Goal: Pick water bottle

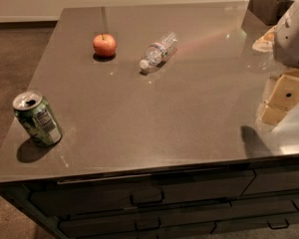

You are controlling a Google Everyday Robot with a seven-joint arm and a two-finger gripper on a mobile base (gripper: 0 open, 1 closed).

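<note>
Risks: bottle (158,51) lies on its side on the counter (189,123), so we expect it to roll if nudged off-centre. It's thin clear plastic and may squash or slip out. The apple (104,45) sits near it on the side away from the gripper (284,98), so an overshoot could knock it. The bottle is well apart from the gripper, across the counter and further back, cap end nearer us. The gripper is spread. The can (37,118) is further off still.

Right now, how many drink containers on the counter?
2: water bottle lying near centre, right of apple; green can, front-left corner. Gripper at right edge. Dark box top right might hide more.
</note>
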